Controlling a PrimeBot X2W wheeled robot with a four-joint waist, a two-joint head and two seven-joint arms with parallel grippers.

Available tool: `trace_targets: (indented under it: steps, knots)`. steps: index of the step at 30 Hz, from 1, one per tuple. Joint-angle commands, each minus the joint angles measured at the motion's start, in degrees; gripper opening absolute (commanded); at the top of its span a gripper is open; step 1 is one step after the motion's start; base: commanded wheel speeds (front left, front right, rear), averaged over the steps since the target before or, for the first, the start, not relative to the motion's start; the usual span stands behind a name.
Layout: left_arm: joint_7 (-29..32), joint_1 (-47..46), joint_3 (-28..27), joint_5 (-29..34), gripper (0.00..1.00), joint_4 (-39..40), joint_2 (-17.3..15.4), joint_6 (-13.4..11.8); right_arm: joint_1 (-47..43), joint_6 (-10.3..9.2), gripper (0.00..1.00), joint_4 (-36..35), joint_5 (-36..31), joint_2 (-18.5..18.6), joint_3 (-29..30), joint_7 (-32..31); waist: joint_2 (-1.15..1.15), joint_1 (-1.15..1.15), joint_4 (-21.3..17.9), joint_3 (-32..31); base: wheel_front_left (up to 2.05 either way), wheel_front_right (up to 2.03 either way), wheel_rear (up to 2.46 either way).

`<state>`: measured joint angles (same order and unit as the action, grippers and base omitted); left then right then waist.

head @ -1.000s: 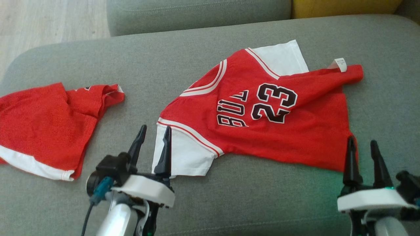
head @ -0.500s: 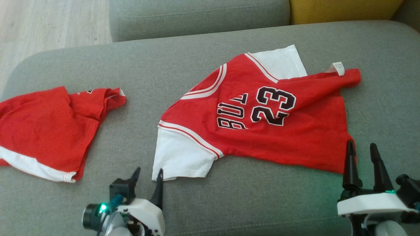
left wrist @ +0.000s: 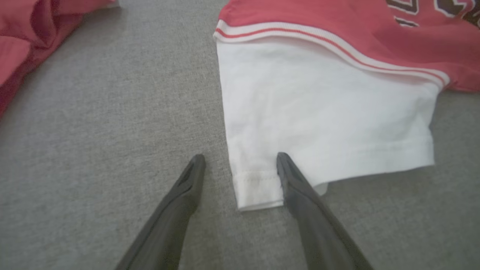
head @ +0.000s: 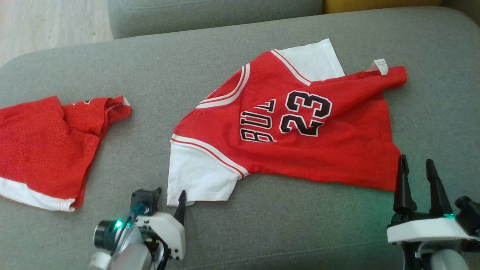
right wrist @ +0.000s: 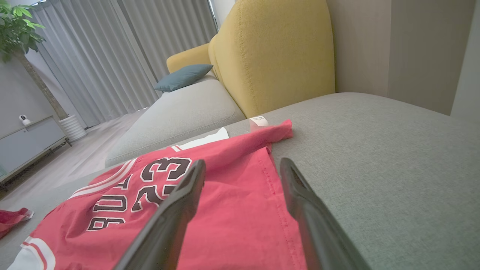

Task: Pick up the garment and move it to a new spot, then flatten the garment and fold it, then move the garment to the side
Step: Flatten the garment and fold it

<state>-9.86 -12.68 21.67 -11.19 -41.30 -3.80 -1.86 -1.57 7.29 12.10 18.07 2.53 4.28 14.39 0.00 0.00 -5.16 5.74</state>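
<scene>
Grey sofa seat (head: 150,75), jersey (head: 285,123) lying crosswise, collar leftward

Red jersey (head: 337,157): black, white-outlined "23" on the chest, with the letters "BUL" just left of it, both lying sideways. White tag (head: 380,66) at the jersey's far right corner has print too small to read.

Splayed left end effector (left wrist: 240,156), splayed right end effector (head: 416,159), both pointing forward

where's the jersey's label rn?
Head view, upper right: the label sticks up at the far corner of the jersey on the couch, beyond the right gripper.
</scene>
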Motion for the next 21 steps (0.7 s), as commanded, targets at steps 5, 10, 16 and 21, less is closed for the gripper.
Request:
trace_targets:
  steps: [5,10,16,21]
  knots:
    - [3.5,-2.6,-0.3,-1.0,0.04,-2.3,-0.7,2.0,3.0,0.20,1.00,-2.0,-0.2,0.3,-0.2,0.6,0.00,0.00,-0.5,0.5,0.00,0.00,0.00]
    - [2.8,-3.4,-0.4,-1.9,0.00,-2.2,-0.6,2.3,3.4,0.20,1.00,-1.8,-0.2,0.3,1.3,0.6,0.00,0.00,-0.4,0.5,0.00,0.00,0.00]
    - [-2.6,-4.4,-2.5,-2.9,0.00,1.1,-0.5,0.3,3.5,0.20,1.00,0.6,-0.3,0.3,2.0,0.6,0.00,0.00,0.1,0.4,0.00,0.00,0.00]
    - [-5.0,-4.1,-4.5,-2.9,0.00,8.9,-0.4,-0.8,4.5,0.20,1.00,8.4,0.7,0.3,1.6,0.6,0.00,0.00,0.7,0.2,0.00,0.00,0.00]
